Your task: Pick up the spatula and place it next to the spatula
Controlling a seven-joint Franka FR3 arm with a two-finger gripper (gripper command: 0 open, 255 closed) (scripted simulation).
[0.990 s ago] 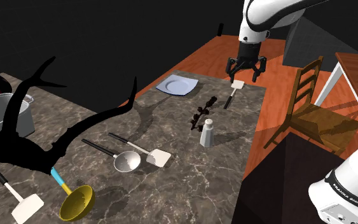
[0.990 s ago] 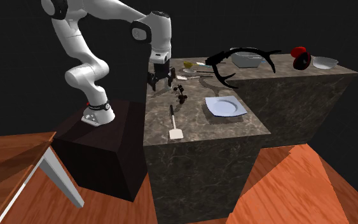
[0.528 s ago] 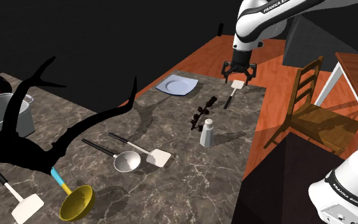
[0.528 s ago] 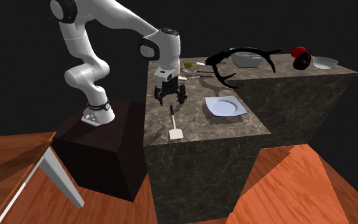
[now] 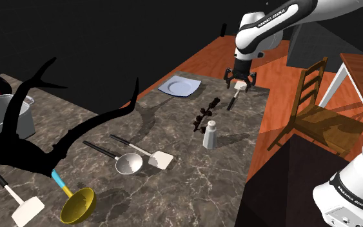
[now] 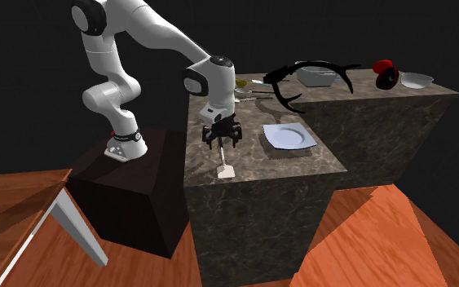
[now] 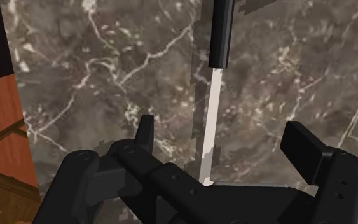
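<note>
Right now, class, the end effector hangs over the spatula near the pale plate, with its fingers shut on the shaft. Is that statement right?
Not quite. The end effector does hang over the spatula near the pale plate, but its fingers are open, not shut. The wrist view shows them standing apart on either side of the shaft, not touching it.

I'm looking over a dark, white-veined marble table (image 5: 193, 171) standing on a reddish wooden floor (image 5: 273, 103). A wooden ladder-back chair (image 5: 312, 97) is sitting beside it, near a white-legged wooden side table (image 5: 360, 64). A black area (image 5: 109, 32) is lying beyond.
</note>
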